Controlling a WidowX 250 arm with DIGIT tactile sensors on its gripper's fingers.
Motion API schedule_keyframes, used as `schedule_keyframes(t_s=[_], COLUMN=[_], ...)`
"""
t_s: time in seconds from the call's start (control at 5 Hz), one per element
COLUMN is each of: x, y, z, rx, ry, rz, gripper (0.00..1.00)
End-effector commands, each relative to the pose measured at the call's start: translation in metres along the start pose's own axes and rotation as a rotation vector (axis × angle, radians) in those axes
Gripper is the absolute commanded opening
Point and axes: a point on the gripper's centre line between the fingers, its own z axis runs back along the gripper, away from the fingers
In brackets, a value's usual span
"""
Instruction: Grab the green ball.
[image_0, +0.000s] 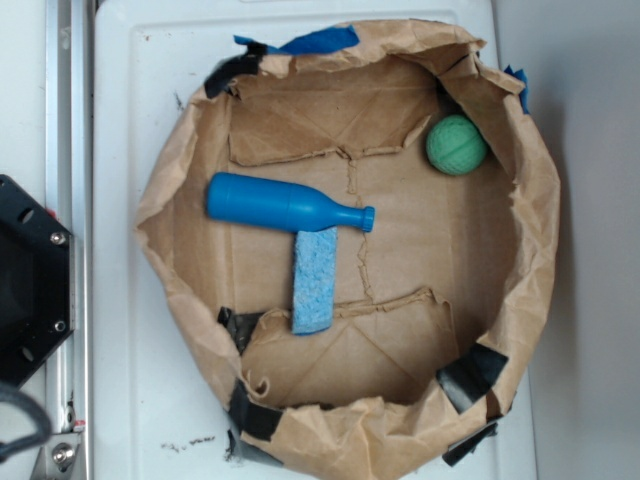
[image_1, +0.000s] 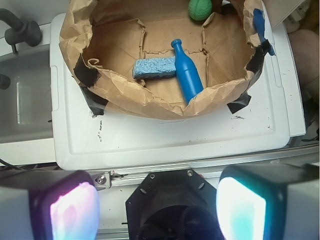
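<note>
Seen from the exterior view, left to right: black robot base (image_0: 30, 285) at the left edge, clear of the white desk (image_0: 130, 100); on the desk, one crumpled brown paper enclosure (image_0: 540, 250) patched with black tape and a bit of blue tape along its rim. Inside, one blue bottle (image_0: 285, 204) lying on its side, long axis running left to right, neck and cap pointing right. Just below the neck end, one blue sponge (image_0: 315, 279), long axis top to bottom, upper end touching or almost touching the bottle. Farthest right, one green ball (image_0: 457, 145), tucked into the upper-right corner against the paper wall, well apart from bottle and sponge; round, so no long axis and no clear heading, only faint curved grooves across its face. In the wrist view, ball (image_1: 200, 8) at the top edge, partly cut off, beyond the bottle. Gripper (image_1: 157, 207) low in that view, spread wide, fingers (image_1: 72, 207) far apart at the two bottom corners, pinching nothing, well short of the enclosure.
</note>
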Motion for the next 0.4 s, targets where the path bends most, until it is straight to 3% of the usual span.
schedule_keyframes(t_s=[0.0, 0.2], x=[0.000, 0.017], y=[0.000, 0.002], z=[0.000, -0.005], rx=[0.000, -0.040], ry=[0.000, -0.001], rz=[0.000, -0.021], gripper=[1.00, 1.00])
